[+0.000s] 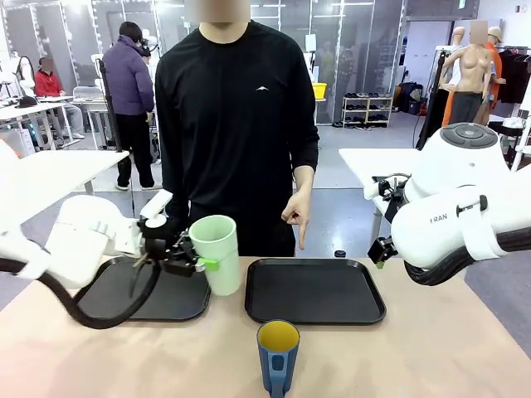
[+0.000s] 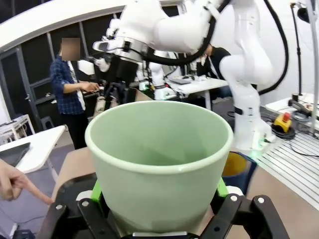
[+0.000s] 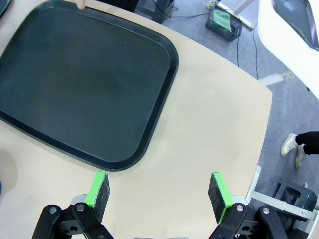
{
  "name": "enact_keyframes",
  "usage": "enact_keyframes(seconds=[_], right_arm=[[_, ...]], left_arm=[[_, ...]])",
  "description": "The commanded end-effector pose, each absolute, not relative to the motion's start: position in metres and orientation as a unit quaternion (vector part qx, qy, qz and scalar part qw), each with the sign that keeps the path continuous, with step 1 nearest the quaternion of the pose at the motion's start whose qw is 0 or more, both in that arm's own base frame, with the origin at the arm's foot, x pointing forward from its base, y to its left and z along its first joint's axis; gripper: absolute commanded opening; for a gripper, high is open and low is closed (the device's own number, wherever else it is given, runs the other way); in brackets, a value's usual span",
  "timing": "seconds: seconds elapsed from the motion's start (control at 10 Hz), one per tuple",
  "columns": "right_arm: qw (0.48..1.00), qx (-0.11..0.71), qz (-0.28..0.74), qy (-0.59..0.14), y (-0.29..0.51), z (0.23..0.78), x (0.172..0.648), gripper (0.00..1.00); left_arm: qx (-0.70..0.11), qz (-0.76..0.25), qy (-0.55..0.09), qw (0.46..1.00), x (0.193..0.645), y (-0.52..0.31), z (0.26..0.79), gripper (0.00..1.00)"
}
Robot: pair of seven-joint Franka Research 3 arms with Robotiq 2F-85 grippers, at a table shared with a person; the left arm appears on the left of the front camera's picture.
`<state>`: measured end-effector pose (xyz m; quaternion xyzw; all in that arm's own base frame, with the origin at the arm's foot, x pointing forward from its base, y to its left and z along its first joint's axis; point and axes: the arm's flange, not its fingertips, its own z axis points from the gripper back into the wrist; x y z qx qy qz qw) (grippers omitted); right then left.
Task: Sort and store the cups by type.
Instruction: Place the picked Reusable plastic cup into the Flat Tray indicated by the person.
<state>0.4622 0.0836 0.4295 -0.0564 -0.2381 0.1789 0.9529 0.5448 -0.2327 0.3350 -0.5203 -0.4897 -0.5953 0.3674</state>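
One cup is sitting on the worktop (image 1: 431, 348). The mint tumbler (image 1: 217, 249) is held mouth-up in the air near the right edge of the left tray (image 1: 124, 298), and the left gripper (image 2: 159, 206) is pinching its wall from both sides. The left arm is reaching in low from the worktop's left side. The blue mug (image 1: 278, 358) is standing well apart, midway along the near edge. The right gripper (image 3: 159, 191) is hanging spread above bare worktop beside a corner of the right tray (image 3: 89, 84). A person's hand (image 1: 296, 217) is pointing down at that tray's far edge.

blue mug (image 2: 242, 172), mostly hidden behind tumbler (image 2: 158, 164)
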Motion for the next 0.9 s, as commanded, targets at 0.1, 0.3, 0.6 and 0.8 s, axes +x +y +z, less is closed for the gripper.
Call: enact_keyframes(seconds=[0.1,0.3,0.6,0.8], right_arm=[[0.952,-0.064,0.180,-0.238,0.083,0.429,0.462,1.00],[0.952,-0.064,0.180,-0.238,0.083,0.429,0.462,1.00],[0.952,-0.064,0.180,-0.238,0.083,0.429,0.462,1.00],[0.952,-0.064,0.180,-0.238,0.083,0.429,0.462,1.00]], left_arm=[[-0.525,-0.575,-0.502,0.376,0.579,-0.287,0.327,0.90],[-0.530,-0.572,-0.492,0.388,0.588,-0.322,0.318,0.90],[-0.531,-0.559,-0.498,0.396,0.599,-0.361,0.307,0.90],[-0.524,-0.559,-0.502,0.401,0.604,-0.377,0.300,0.90]])
